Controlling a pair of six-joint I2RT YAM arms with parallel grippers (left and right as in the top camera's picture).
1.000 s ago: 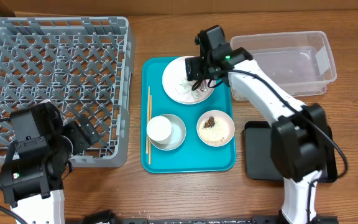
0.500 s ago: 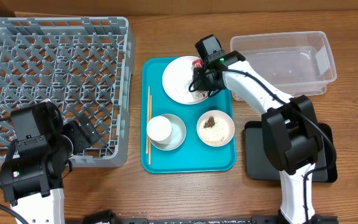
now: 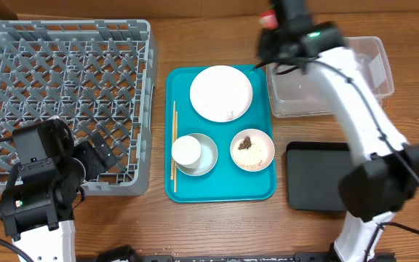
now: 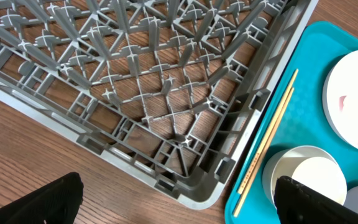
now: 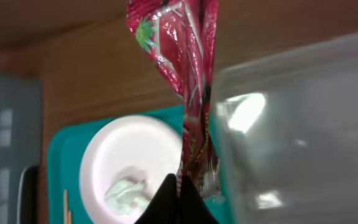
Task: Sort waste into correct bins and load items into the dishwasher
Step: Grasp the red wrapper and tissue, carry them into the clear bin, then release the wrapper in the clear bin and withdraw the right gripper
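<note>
My right gripper point(image 5: 179, 188) is shut on the lower end of the crinkled red snack wrapper point(image 5: 183, 56). It holds the wrapper point(image 3: 269, 14) in the air by the left end of the clear plastic tub point(image 3: 333, 76). Below it, the white plate point(image 5: 129, 158) carries a crumpled tissue point(image 5: 126, 190). The plate point(image 3: 221, 93) lies on the teal tray point(image 3: 220, 185), with a white cup point(image 3: 187, 150) in a bowl, a bowl of rice and brown scraps point(image 3: 252, 149), and chopsticks point(image 3: 174, 142). My left gripper point(image 4: 179, 205) is open over the near right corner of the grey dish rack point(image 4: 154, 81).
The shallow black tray point(image 3: 318, 185) lies on the wooden table right of the teal tray, beneath my right arm. The dish rack point(image 3: 64, 102) fills the left side. The tub point(image 5: 297, 130) wall is close to the right of the hanging wrapper.
My right gripper shut on the red wrapper at the plate, then lifted it up and to the right, toward the clear tub's left end. The left arm has not moved.
</note>
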